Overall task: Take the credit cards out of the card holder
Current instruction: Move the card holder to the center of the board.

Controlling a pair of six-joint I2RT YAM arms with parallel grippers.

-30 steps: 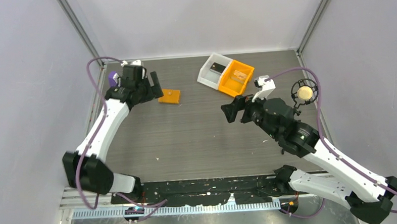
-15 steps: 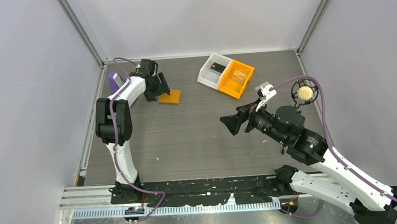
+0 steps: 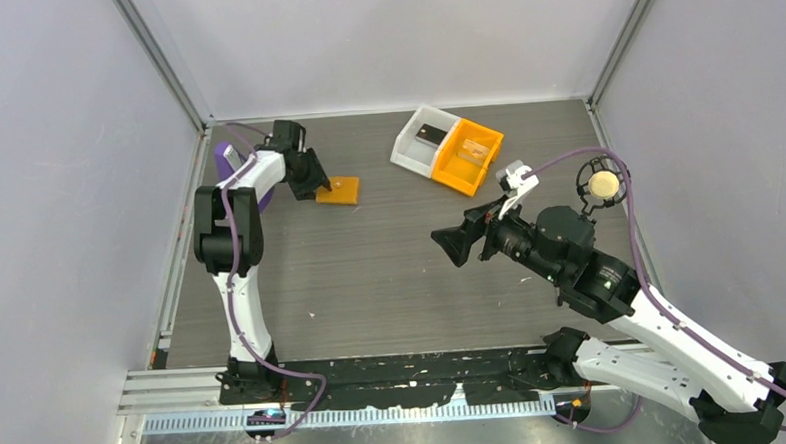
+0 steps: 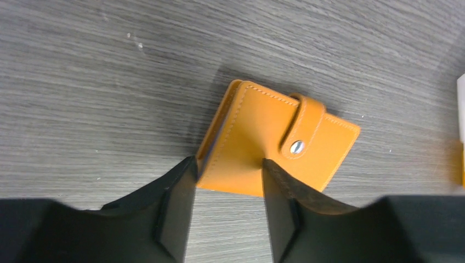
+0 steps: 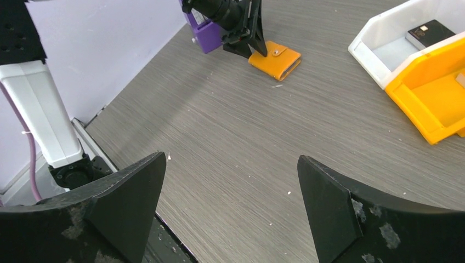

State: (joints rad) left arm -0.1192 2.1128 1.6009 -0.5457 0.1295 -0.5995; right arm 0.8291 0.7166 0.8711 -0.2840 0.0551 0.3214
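Observation:
The orange card holder (image 3: pixel 340 190) lies flat and closed at the table's far left, its strap snapped on a silver stud (image 4: pixel 296 146). My left gripper (image 3: pixel 313 185) has come down at the holder's near left corner. In the left wrist view the card holder (image 4: pixel 274 137) has that corner between the gripper's (image 4: pixel 227 164) parted fingers: one finger stands at the spine edge, the other over the top face. The credit cards are hidden. My right gripper (image 3: pixel 458 243) hovers open and empty over mid-table; its wrist view looks toward the card holder (image 5: pixel 274 57).
A white bin (image 3: pixel 413 146) with a dark flat item and an orange bin (image 3: pixel 468 157) stand at the back centre. A purple block (image 3: pixel 228 157) sits by the left wall beside the left arm. A round mesh-ringed device (image 3: pixel 602 183) stands at the right edge.
My left arm swung in and lowered onto the card holder's corner while its fingers narrowed. My right gripper drifted slightly left and stayed wide open.

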